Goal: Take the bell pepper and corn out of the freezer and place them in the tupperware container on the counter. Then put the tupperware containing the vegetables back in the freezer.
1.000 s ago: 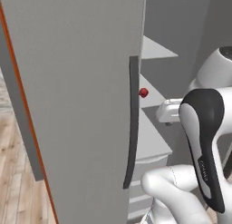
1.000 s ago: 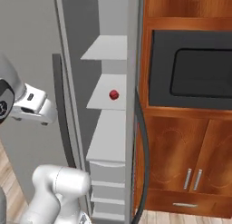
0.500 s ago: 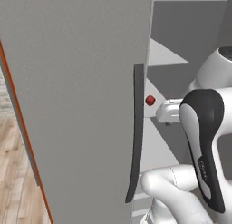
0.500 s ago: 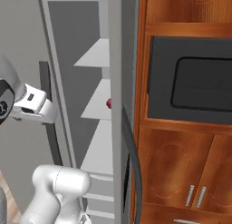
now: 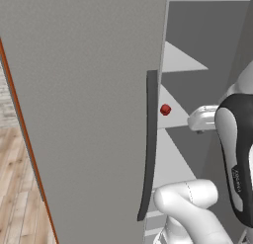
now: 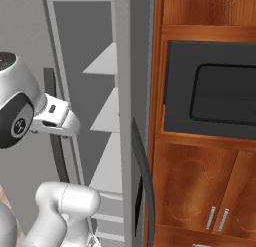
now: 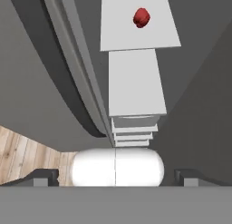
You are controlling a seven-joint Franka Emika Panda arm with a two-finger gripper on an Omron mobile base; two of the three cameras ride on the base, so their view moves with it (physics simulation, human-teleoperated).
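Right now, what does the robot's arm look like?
The glossy white, rounded robot arm has fat tube-shaped segments and a black joint cover with tiny white lettering. Another round joint cap is dark with a small circle mark. The pincer has two small dark fingertips.

White arm bent at the elbow — hand (image 7: 116, 175) empty, fingers (image 7: 44, 177) spread wide.

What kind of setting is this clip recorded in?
A simulated home kitchen, most likely. A tall grey freezer stands open with pale shelves, a bell pepper on one. Beside it, wooden cabinetry holds a built-in dark oven or microwave, and wood flooring shows below.
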